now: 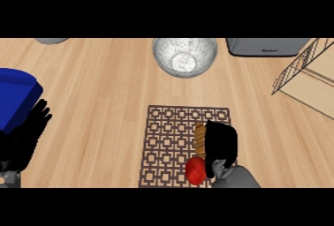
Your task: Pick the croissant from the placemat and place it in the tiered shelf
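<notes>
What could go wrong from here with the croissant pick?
1. The right hand covers most of the croissant, so I cannot tell whether the fingers are round it; it may slip on lifting.
2. A red object lies on the placemat right beside the hand and could get knocked.
3. The shelf sits far to the upper right, with a wire frame the croissant could catch on.
</notes>
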